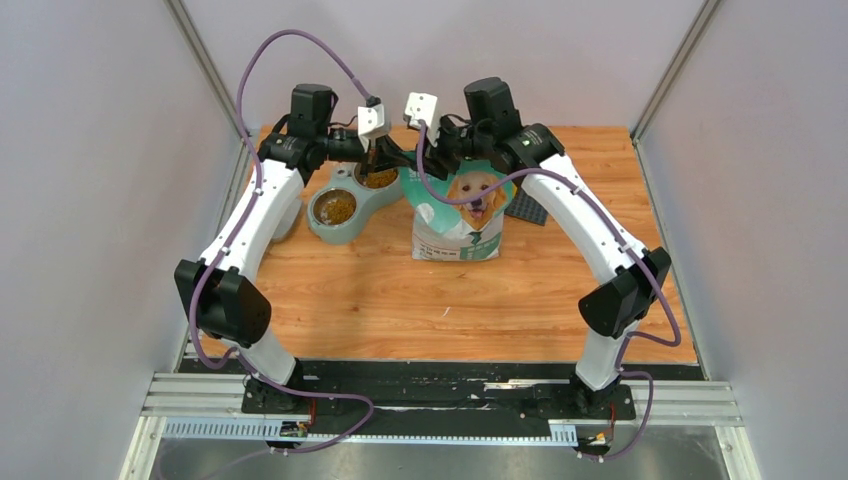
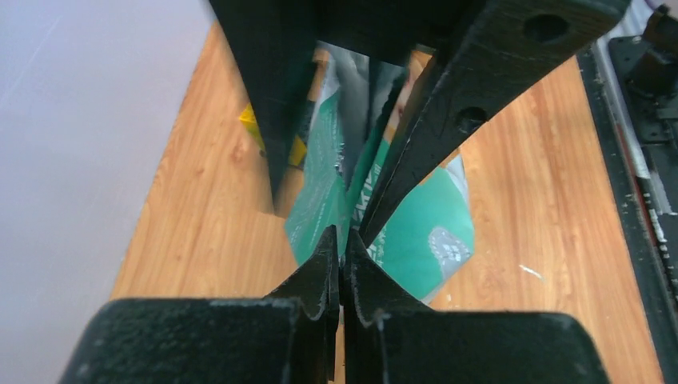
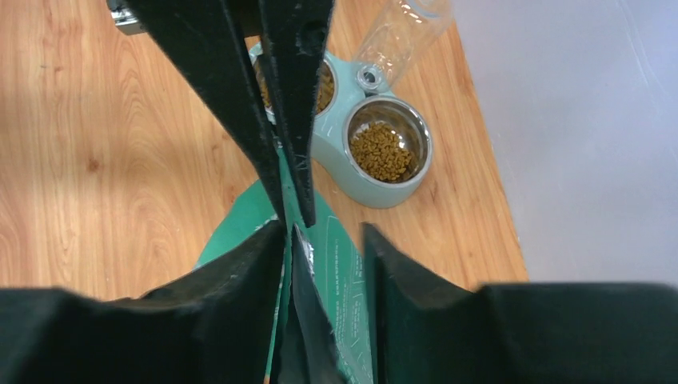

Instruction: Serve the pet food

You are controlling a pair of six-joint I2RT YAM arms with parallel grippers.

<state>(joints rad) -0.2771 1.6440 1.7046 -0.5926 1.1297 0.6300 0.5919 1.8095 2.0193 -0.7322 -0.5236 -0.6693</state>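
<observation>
The pet food [image 1: 337, 207] is brown kibble lying in both steel cups of a pale green double bowl [image 1: 322, 232]; it also shows in the right wrist view [image 3: 382, 150]. A green-and-white bag with a golden dog [image 1: 462, 222] stands upright just right of the bowl. Both grippers meet at the bag's top. My left gripper [image 2: 344, 240] is shut, pinching the bag's top edge [image 2: 320, 200]. My right gripper [image 3: 320, 240] straddles the other lip of the bag [image 3: 340, 264]; its jaws stand apart, with a gap on one side.
A clear plastic bottle [image 3: 400, 32] lies against the far end of the bowl. A dark grey mat [image 1: 527, 208] sits behind the bag on the right. Grey walls close in both sides of the wooden table [image 1: 380, 300].
</observation>
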